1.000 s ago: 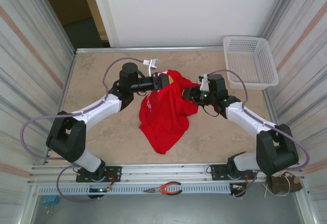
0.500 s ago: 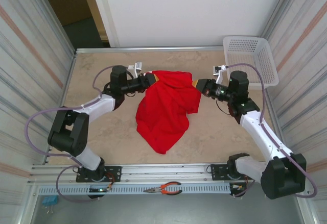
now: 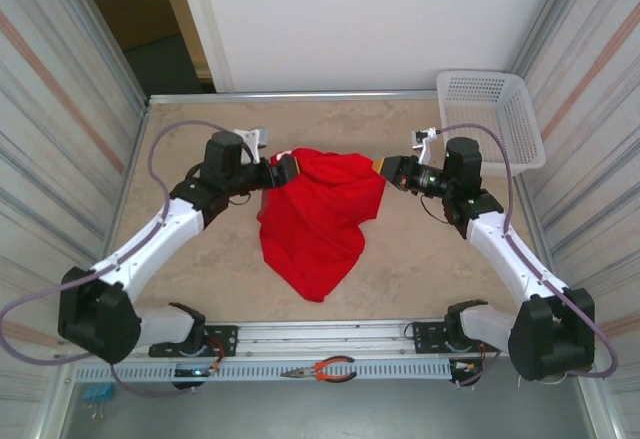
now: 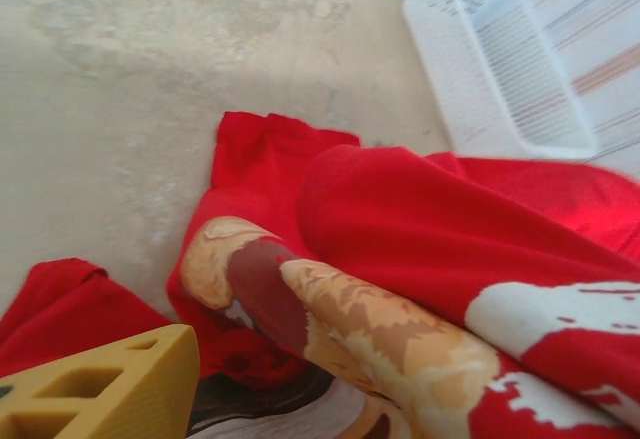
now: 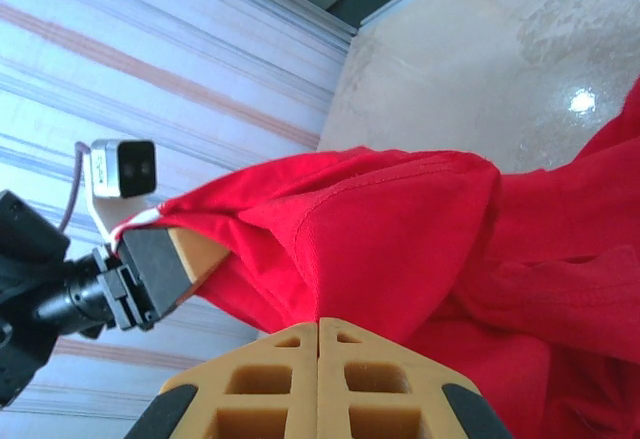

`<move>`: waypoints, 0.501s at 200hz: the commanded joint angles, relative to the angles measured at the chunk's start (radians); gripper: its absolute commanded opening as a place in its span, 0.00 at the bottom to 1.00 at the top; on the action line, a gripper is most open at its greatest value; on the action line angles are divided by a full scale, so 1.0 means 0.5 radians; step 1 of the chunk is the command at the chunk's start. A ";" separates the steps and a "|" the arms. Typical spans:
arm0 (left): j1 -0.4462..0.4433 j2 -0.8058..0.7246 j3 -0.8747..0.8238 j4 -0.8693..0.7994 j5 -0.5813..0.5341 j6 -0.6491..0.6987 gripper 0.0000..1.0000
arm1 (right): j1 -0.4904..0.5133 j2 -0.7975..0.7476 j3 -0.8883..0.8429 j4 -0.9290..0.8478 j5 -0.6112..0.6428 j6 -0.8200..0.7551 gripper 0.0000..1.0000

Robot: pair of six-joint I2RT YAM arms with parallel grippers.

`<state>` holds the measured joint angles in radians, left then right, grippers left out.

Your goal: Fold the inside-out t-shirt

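Top external view: the inside-out t-shirt rests its lower end on the tabletop, its upper edge raised between the arms. The left claw stands spread, cloth draped over one finger. The right claw is pressed together, pinching the opposite edge. Likely hazard: the loose side slips off or snags, collapsing the shirt into a heap.
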<state>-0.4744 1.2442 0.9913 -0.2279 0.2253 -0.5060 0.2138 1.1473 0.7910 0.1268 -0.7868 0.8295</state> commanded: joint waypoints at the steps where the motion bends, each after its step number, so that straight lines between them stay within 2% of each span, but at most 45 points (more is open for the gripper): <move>1: 0.041 0.004 0.030 -0.354 -0.424 0.151 0.69 | -0.007 -0.004 0.030 0.066 -0.047 -0.024 0.00; 19: 0.108 0.059 0.049 -0.421 -0.336 0.115 0.70 | -0.007 -0.007 0.030 0.062 -0.048 -0.021 0.00; 25: 0.137 0.087 0.069 -0.445 -0.272 0.102 0.74 | -0.008 -0.009 0.031 0.057 -0.042 -0.024 0.00; 34: 0.175 0.137 0.122 -0.527 -0.214 0.085 0.75 | -0.007 -0.006 0.033 0.050 -0.030 -0.024 0.00; 69: 0.187 0.148 0.225 -0.664 -0.263 0.161 0.77 | -0.009 0.012 0.035 0.044 -0.003 -0.016 0.00; 70: 0.186 0.144 0.226 -0.666 -0.266 0.163 0.77 | -0.008 0.012 0.035 0.044 -0.003 -0.015 0.00; 73: 0.187 0.138 0.229 -0.674 -0.274 0.169 0.87 | -0.007 0.012 0.038 0.044 -0.001 -0.015 0.00; 80: 0.194 0.122 0.235 -0.685 -0.266 0.179 0.98 | -0.007 0.018 0.041 0.044 0.000 -0.009 0.00; 100: 0.255 0.098 0.239 -0.656 -0.022 0.179 0.99 | 0.001 0.035 0.052 0.048 -0.003 -0.008 0.00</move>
<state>-0.3748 1.3308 1.0786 -0.5262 0.1299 -0.4416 0.2138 1.1561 0.7910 0.1337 -0.7845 0.8299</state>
